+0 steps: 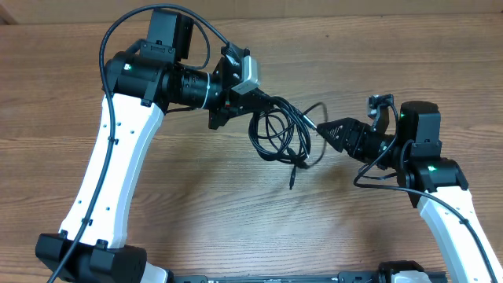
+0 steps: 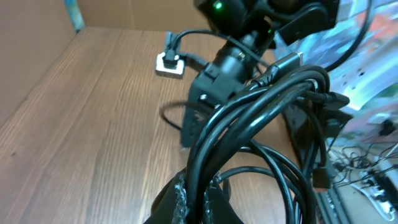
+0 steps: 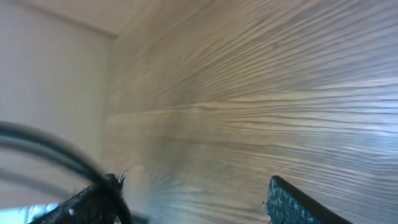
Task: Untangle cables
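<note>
No text, label, brand or number legible in any view. Cables point(image 1: 277, 134): plain black, no lettering readable. Blurred colourful clutter point(image 2: 373, 81) at right edge of left wrist view: too soft to read. Right wrist view: motion-blurred, nothing readable.
</note>
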